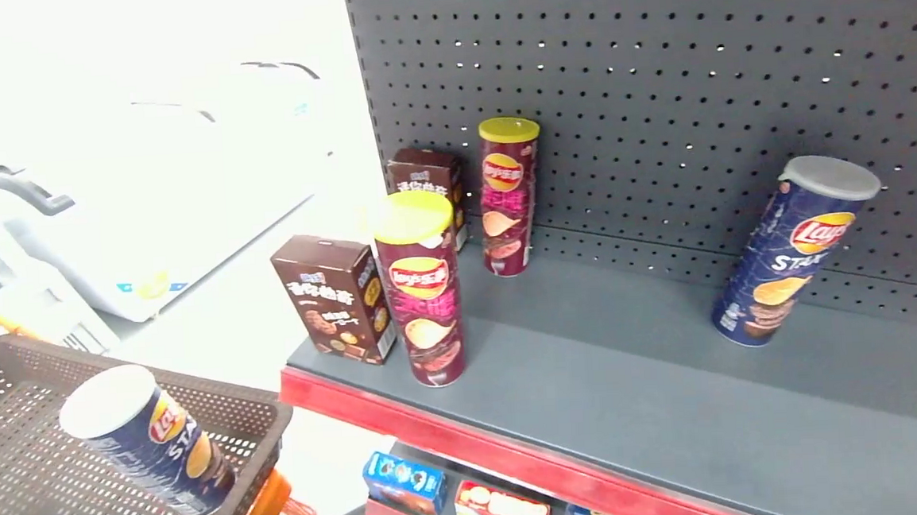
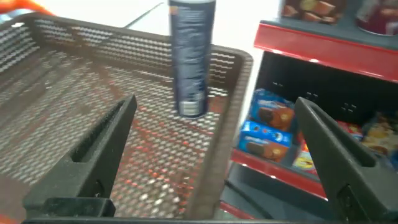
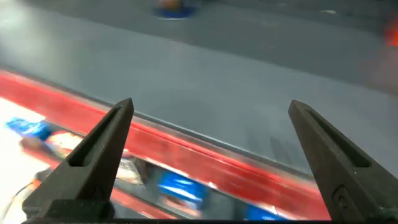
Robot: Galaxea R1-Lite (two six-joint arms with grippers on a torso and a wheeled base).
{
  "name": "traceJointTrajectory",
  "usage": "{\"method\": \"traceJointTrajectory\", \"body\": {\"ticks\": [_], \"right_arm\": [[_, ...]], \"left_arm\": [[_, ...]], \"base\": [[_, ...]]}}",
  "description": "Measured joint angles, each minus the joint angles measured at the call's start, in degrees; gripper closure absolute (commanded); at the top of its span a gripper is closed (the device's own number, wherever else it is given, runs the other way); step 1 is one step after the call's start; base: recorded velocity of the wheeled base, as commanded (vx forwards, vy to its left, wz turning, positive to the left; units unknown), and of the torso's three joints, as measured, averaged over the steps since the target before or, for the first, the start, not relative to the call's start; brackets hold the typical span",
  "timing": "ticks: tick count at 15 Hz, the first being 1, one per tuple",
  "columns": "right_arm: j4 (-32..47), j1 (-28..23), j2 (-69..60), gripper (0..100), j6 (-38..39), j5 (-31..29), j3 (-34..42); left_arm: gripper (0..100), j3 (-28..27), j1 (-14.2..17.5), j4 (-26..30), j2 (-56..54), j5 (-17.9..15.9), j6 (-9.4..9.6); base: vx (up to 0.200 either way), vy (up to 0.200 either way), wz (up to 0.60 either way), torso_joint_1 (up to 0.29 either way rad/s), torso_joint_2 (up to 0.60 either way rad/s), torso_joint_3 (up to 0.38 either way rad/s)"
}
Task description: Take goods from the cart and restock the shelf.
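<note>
We see a cart basket (image 1: 254,433) of brown plastic, full of little holes. The shelf board (image 1: 633,374) looks like smooth, matt grey metal, and its red front strip (image 1: 437,430) shines. The chip cans (image 1: 421,299) are glossy, with smooth plastic lids (image 1: 410,215). The brown boxes (image 1: 333,297) look like shiny cardboard.

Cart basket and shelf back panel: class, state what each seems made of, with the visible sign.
Cart basket: probably moulded brown plastic, matte; fine grid of holes, thick rounded rim. Back panel: likely dark painted sheet metal; flat, even rows of punched holes, though paint hides the material.
</note>
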Motion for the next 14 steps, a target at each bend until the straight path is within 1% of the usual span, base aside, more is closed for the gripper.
{"method": "traceJointTrajectory", "body": {"ticks": [4, 7, 8, 9, 10, 11, 12, 14], "right_arm": [[-0.07, -0.05, 0.0, 0, 0.0, -0.07, 0.0], [-0.07, 0.0, 0.0, 0, 0.02, -0.07, 0.0], [-0.09, 0.0, 0.0, 0, 0.02, -0.05, 0.0], [-0.07, 0.0, 0.0, 0, 0.0, -0.05, 0.0], [-0.07, 0.0, 0.0, 0, 0.0, -0.05, 0.0], [-0.09, 0.0, 0.0, 0, 0.02, -0.05, 0.0], [-0.07, 0.0, 0.0, 0, 0.02, -0.05, 0.0], [-0.07, 0.0, 0.0, 0, 0.0, -0.07, 0.0]], "left_arm": [[0, 0.0, -0.11, 0.05, 0.0, -0.91, 0.17], [0, 0.0, -0.01, -0.01, 0.0, -1.0, 0.24], [0, -0.02, -0.09, -0.04, 0.0, -0.55, 0.3], [0, -1.12, -0.01, 0.13, 0.11, 0.13, 0.9], [0, -3.19, 0.02, 0.98, 0.77, 0.73, 1.68], [0, -5.51, 0.16, 2.61, 1.99, 2.13, 2.32], [0, -7.35, 0.3, 3.99, 3.33, 4.71, 2.67], [0, -9.89, -0.09, 4.17, 7.02, 5.52, 2.8]], "base": [[0.0, 0.0, 0.0, 0.0, 0.0, 0.0], [0.0, 0.0, 0.0, 0.0, 0.0, 0.0], [0.0, 0.0, 0.0, 0.0, 0.0, 0.0], [0.0, 0.0, 0.0, 0.0, 0.0, 0.0], [0.0, 0.0, 0.0, 0.0, 0.0, 0.0], [0.0, 0.0, 0.0, 0.0, 0.0, 0.0], [0.0, 0.0, 0.0, 0.0, 0.0, 0.0], [0.0, 0.0, 0.0, 0.0, 0.0, 0.0]]}}
